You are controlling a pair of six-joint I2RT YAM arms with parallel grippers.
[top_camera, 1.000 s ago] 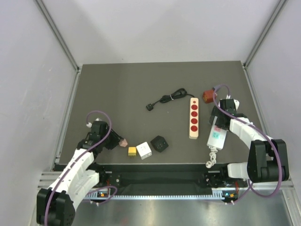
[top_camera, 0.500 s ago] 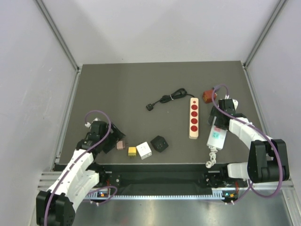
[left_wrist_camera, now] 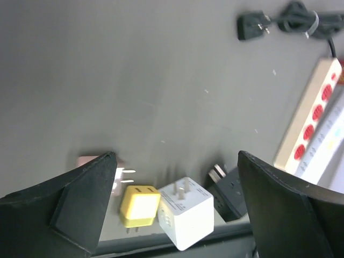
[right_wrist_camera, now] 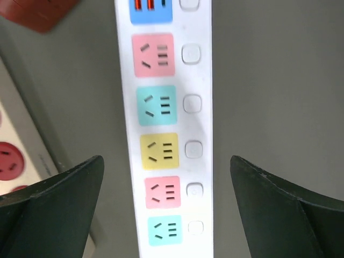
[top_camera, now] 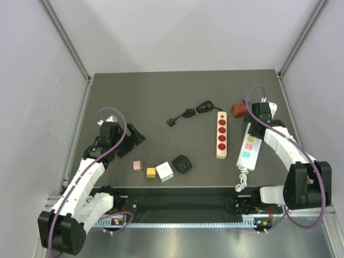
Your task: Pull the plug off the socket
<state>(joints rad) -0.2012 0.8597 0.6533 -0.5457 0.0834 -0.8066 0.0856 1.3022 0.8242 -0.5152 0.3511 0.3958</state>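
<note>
A pink plug [top_camera: 137, 165] lies loose on the dark table, first in a row with a yellow plug [top_camera: 151, 172], a white plug [top_camera: 164, 171] and a black one [top_camera: 182, 164]. My left gripper [top_camera: 133, 141] hovers open above and to the left of them, holding nothing. In the left wrist view the pink plug [left_wrist_camera: 102, 167] is half hidden behind a finger [left_wrist_camera: 80, 204]. My right gripper [top_camera: 253, 124] stands open over the far end of the white socket strip [top_camera: 246, 151]. The coloured sockets [right_wrist_camera: 156, 148] between its fingers carry no plug.
A beige strip with red sockets [top_camera: 221, 134] lies left of the white one. A red-brown block [top_camera: 238, 109] sits beyond it, and a coiled black cable [top_camera: 191, 113] lies mid-table. Grey walls and metal rails enclose the table.
My left gripper opened, let go of the pink plug, and drew back up and toward the far side. My right gripper slid toward the far end of the white strip, uncovering more sockets.
</note>
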